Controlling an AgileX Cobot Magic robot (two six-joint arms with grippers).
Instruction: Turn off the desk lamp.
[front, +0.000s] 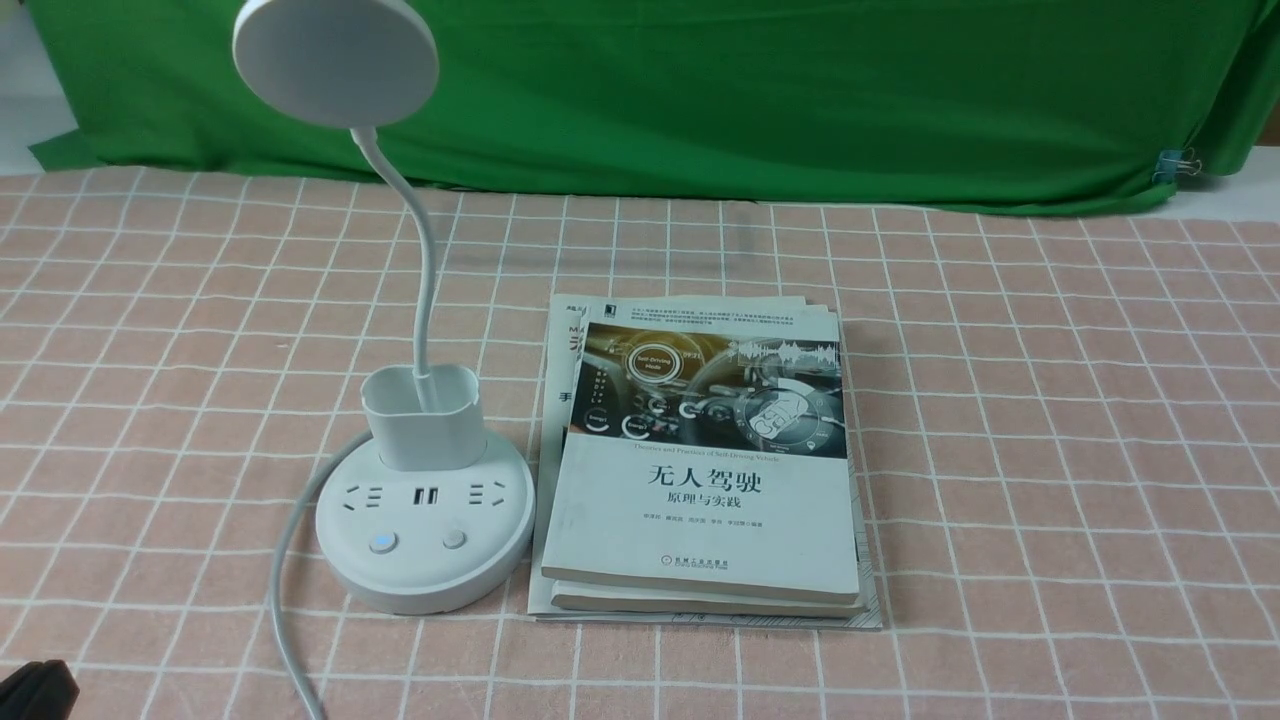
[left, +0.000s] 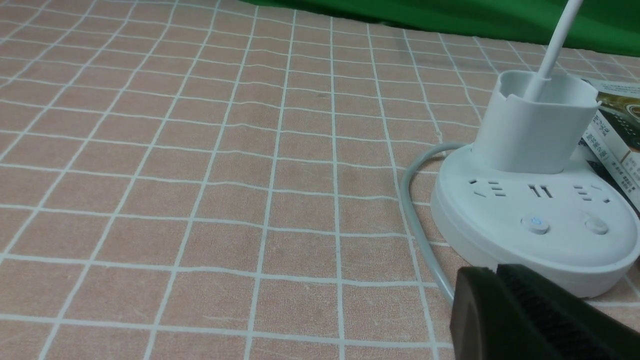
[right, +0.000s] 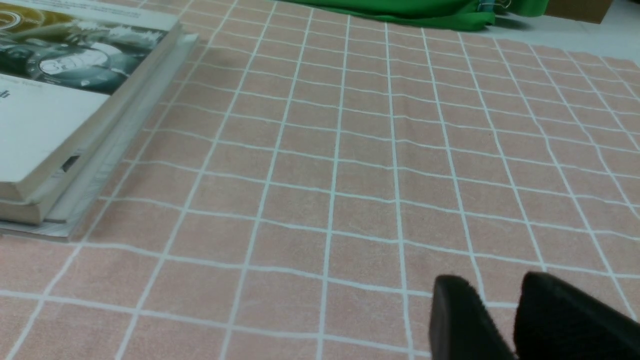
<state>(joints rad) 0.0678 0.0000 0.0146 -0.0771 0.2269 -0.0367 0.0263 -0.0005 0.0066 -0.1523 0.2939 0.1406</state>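
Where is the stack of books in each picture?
Front view: the stack of books is in the middle, beside the lamp's round base.
Left wrist view: only a bit shows, at the right edge, behind the base.
Right wrist view: top left corner.
Shared landmark: the green cloth, along the top of all three.

blk L pincer (left: 496, 270), blk R pincer (right: 500, 280), ridged fingers

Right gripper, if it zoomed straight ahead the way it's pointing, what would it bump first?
Probably the checked tabletop, if the right gripper slants down. If it points level, maybe the green cloth at the back. Its height and tilt are hard to judge.
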